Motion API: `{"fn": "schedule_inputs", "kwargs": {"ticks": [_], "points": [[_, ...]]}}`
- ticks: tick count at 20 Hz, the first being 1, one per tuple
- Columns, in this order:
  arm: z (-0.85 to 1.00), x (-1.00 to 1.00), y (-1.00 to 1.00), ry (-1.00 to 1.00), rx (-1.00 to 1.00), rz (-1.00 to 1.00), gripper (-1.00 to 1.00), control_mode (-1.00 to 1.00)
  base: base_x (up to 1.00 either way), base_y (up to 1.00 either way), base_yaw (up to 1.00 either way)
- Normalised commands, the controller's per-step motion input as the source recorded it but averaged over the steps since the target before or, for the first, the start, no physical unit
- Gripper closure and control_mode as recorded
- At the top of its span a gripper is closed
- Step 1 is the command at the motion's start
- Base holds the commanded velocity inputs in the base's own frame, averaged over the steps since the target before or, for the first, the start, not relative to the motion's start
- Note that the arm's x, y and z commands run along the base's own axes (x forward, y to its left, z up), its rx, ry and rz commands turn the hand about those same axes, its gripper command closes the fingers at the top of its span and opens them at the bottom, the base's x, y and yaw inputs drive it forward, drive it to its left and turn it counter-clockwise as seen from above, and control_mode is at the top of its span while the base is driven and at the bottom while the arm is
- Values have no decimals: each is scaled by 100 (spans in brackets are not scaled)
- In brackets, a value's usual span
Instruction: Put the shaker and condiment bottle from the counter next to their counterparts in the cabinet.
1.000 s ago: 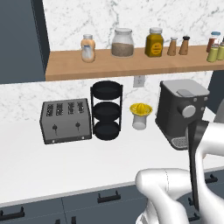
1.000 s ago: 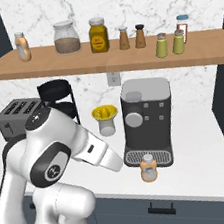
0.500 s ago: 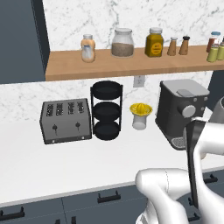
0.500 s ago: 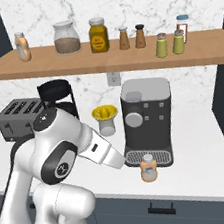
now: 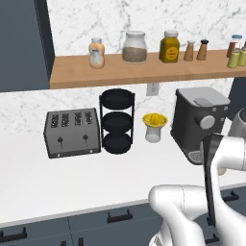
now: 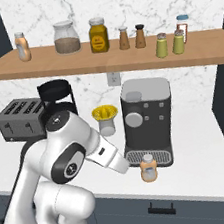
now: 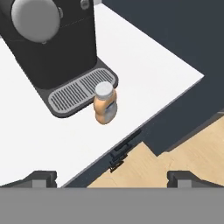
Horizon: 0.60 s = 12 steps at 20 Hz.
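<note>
The condiment bottle (image 7: pixel 105 105), clear with orange and white contents and a silvery cap, stands upright on the white counter (image 7: pixel 144 74) just in front of the coffee machine's drip tray; it also shows as the bottle (image 6: pixel 148 168). My gripper (image 7: pixel 112 178) is open, hovering above and short of the bottle with nothing between its fingers. On the wooden cabinet shelf (image 6: pixel 77 66), its twin bottle (image 6: pixel 21 46) stands at the far left. Two yellow-green shakers (image 6: pixel 161 45) (image 6: pixel 178 42) stand side by side toward the right.
A black coffee machine (image 6: pixel 145 119) stands right behind the bottle. A juicer (image 6: pixel 106 119), a black tiered rack (image 5: pixel 116 121) and a toaster (image 5: pixel 72 133) line the back. The shelf also carries a glass jar (image 6: pixel 66 37), a mustard jar (image 6: pixel 98 35) and brown shakers (image 6: pixel 124 38). The counter edge (image 7: pixel 131 131) is close to the bottle.
The arm's elbow has shifted a little to the right, toward the coffee machine. The jaws have stayed open, and the bottle and shelf items have not moved.
</note>
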Motion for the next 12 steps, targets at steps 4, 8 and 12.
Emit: {"fn": "schedule_inputs", "kwargs": {"ticks": [4,8,12], "points": [[-25,18,0,-9,-3,0,-100,-100,0,0,0],[-25,17,0,-11,-2,0,-100,-100,0,0,0],[-30,14,-4,-9,-3,0,-100,-100,0,0,0]]}}
